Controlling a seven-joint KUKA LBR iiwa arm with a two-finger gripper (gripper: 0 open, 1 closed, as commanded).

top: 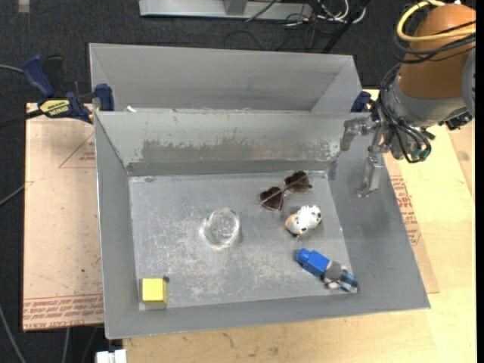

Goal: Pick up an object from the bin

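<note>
Gripper [356, 170] over bin's [227, 138] right sloping wall, fingers apart, nothing between them. Nearest thing: brown sunglasses [285, 190] on floor toward back right, long axis slanting from near-left up to far-right. Just beside, white-and-brown small toy [304, 219]. Nearer front, blue toy [324, 269], pointing front-right. Clear round glass [221, 227] mid-floor; yellow cube [154, 290] in front-left corner.

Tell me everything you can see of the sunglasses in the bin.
The pair of sunglasses with reddish-brown tinted lenses and a thin dark frame lies on the grey metal bin's floor, right of centre, near the foot of the back wall. It sits slanted, one lens lower left, the other upper right. Whether its arms are folded I cannot tell. Only the floor touches it; the small white-and-brown toy figure lies below it, apart.
</note>
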